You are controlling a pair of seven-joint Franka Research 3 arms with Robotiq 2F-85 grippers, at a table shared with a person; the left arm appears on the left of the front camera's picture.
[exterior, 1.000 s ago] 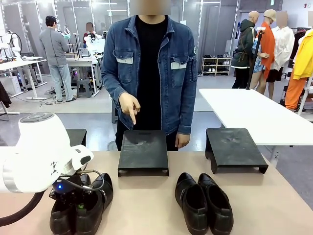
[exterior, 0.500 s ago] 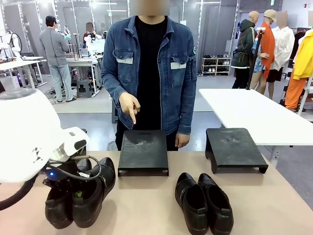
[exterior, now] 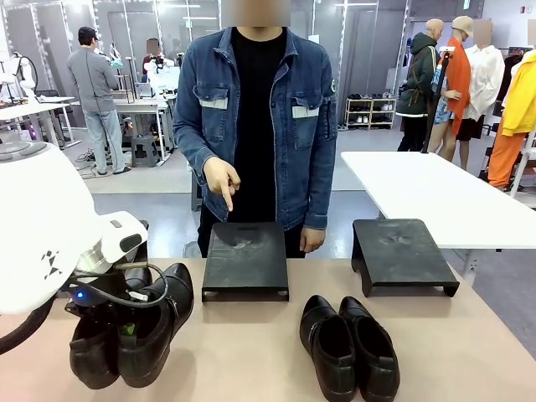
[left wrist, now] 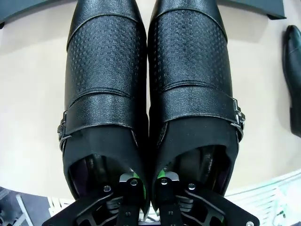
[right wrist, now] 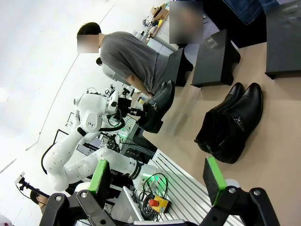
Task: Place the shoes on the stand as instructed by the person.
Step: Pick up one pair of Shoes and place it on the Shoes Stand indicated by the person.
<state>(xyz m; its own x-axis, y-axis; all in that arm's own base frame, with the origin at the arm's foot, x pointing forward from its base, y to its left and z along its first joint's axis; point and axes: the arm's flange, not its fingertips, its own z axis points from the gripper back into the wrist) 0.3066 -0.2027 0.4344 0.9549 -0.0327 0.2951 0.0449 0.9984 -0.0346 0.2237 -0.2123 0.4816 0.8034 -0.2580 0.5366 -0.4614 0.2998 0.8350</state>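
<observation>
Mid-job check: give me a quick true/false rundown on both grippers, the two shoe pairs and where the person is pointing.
1. The left gripper is shut on the inner walls of a pair of glossy black leather buckled shoes. True.
2. The person's hand points at the right-hand stand. False: the finger points down at the flat black stand directly in front of the person.
3. The second pair of glossy black shoes sits on a stand. False: it rests on the tan tabletop, on the robot's side of the stands.
4. The right gripper is open and holds nothing. True.
</observation>
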